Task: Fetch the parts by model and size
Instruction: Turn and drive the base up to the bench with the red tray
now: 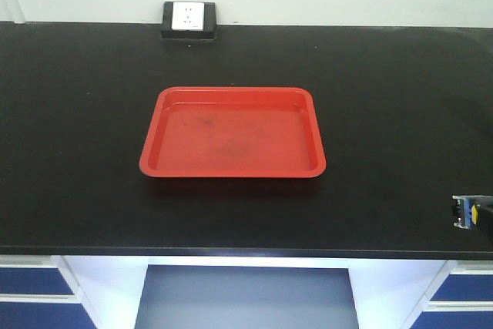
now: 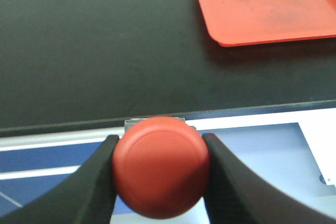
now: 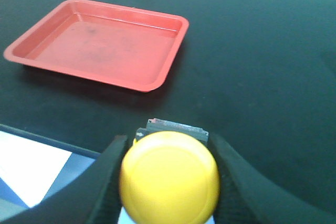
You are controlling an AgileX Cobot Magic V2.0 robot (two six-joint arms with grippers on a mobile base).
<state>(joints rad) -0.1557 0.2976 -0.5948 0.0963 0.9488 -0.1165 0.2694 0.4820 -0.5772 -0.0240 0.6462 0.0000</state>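
Switches, two: left jaws clench red switch (image 2: 160,166), right jaws yellow switch (image 3: 169,178); one tray (image 1: 231,91).

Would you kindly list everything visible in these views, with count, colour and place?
table: one, black, spanning the front view.
tray: one, red, empty, at the centre of the table.
wall socket: one, white on a black base, at the table's back edge.
drawer fronts: blue, under the table at both ends; count unclear.
red switch: one, round red cap, between the left gripper's fingers.
yellow switch: one, round yellow cap, between the right gripper's fingers.
left gripper: one, black, shut on the red switch, by the table's front edge.
right gripper: one, black, shut on the yellow switch, over the table.
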